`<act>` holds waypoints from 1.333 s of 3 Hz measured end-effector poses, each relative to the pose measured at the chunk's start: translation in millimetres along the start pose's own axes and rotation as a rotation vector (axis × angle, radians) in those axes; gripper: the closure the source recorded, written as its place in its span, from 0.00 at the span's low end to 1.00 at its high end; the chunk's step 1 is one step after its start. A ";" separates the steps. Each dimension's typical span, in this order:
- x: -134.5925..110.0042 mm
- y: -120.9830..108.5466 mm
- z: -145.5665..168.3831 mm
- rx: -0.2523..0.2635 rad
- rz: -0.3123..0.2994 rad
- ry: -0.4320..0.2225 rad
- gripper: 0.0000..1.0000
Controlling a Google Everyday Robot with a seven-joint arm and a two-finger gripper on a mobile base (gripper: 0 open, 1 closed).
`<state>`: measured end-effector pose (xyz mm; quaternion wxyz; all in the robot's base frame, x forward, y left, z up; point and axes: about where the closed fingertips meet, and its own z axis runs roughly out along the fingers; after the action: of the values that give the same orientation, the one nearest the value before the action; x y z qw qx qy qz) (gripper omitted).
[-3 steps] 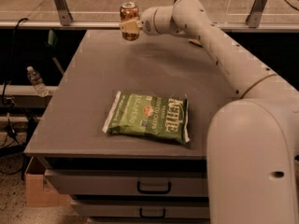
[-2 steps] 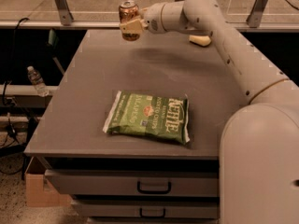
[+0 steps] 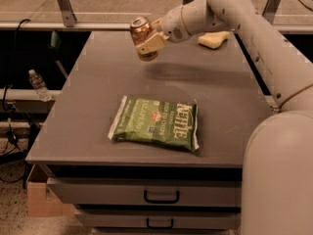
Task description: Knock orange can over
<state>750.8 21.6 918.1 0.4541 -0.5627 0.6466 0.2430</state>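
The orange can (image 3: 140, 28), small, orange-brown with a silver top, is held tilted in the air above the far part of the grey table (image 3: 83, 116). My gripper (image 3: 145, 41) is shut on it, with a pale finger (image 3: 151, 42) across its lower right side. The white arm reaches in from the right. A shadow lies on the table below and to the right of the can.
A green chip bag (image 3: 156, 124) lies flat at the table's front middle. A yellow sponge (image 3: 213, 38) lies at the far right, behind the arm. A water bottle (image 3: 38, 84) stands left of the table. Drawers (image 3: 161, 196) are under the tabletop, a cardboard box (image 3: 41, 199) at lower left.
The gripper with the can has moved a little to the right, nearer to the camera. The can is now more tilted. The chip bag has not moved.
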 end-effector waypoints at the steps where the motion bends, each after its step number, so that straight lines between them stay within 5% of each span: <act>1: 16.2 25.4 -10.6 -0.071 -0.079 0.179 1.00; 3: 43.2 36.7 -32.1 -0.150 -0.258 0.552 1.00; 4: 50.7 41.2 -33.8 -0.200 -0.304 0.648 1.00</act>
<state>703.5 -21.8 882.2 0.1995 -0.7416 0.6390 0.0438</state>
